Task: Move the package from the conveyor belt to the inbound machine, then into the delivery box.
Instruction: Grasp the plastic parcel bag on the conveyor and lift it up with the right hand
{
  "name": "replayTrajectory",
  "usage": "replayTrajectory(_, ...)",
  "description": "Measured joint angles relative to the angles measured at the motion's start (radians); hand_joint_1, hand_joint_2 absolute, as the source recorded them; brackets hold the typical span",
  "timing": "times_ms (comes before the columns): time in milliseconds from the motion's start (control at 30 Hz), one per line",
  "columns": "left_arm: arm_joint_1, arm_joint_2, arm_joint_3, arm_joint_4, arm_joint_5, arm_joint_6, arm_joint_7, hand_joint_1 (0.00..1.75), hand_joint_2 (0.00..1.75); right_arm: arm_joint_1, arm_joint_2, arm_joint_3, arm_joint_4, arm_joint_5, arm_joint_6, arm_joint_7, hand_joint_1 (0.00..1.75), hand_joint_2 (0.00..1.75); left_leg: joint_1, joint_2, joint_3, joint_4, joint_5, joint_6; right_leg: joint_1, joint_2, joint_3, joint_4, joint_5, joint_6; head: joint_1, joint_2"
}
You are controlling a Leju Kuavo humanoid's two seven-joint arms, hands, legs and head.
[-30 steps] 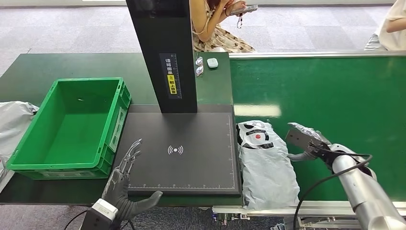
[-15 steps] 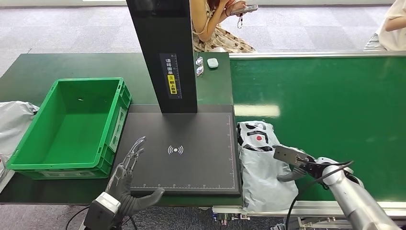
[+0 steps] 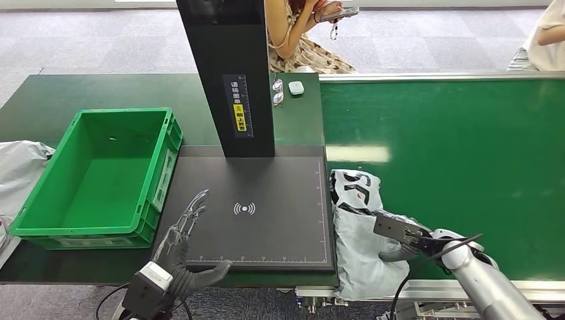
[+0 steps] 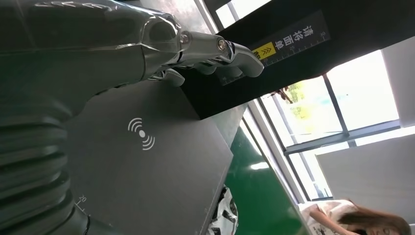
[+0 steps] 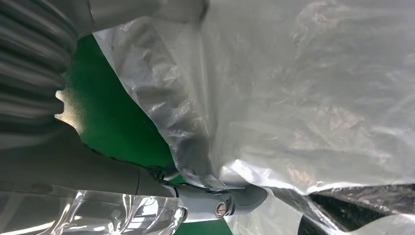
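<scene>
The grey plastic package (image 3: pixel 363 240) with a black-and-white print lies at the near left end of the green conveyor belt (image 3: pixel 453 153), against the inbound machine's black scan pad (image 3: pixel 266 227). My right hand (image 3: pixel 400 233) grips the package's right edge. In the right wrist view its thumb (image 5: pixel 215 200) lies over the crinkled package (image 5: pixel 303 88), with the fingers tucked at the lower edge. My left hand (image 3: pixel 180 247) hovers open over the pad's front left corner, fingers (image 4: pixel 220 51) spread above the pad (image 4: pixel 161 166). The green delivery box (image 3: pixel 163 167) stands empty to the left of the pad.
The machine's black column (image 3: pixel 226 73) rises behind the pad. Grey bags (image 3: pixel 16 173) lie left of the box. A small white device (image 3: pixel 295 87) sits on the table beside the column. A seated person (image 3: pixel 303 40) is behind the table, and another person (image 3: pixel 543 40) sits at the far right.
My right hand has come down and leftward onto the package, and the package's upper end has bunched up. My left hand has edged slightly forward over the pad.
</scene>
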Motion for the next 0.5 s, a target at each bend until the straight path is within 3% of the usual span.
replayTrajectory(400,-0.005,0.005,-0.002,0.019,0.014,-0.004,0.0,0.0,1.75,0.062,-0.01,0.006,-0.087,0.033,-0.084,0.077,1.75,1.75,0.0,-0.001,0.003,0.0,0.0,0.0,0.0,-0.001,0.004,0.0,-0.001,0.001,0.0,0.0)
replayTrajectory(500,-0.005,0.005,-0.002,0.019,0.018,-0.003,0.0,0.0,1.75,0.063,-0.017,0.014,-0.097,0.107,-0.132,0.12,1.75,1.75,0.0,-0.001,0.003,0.0,0.0,0.001,0.0,-0.001,0.004,0.0,-0.001,0.001,0.0,0.0)
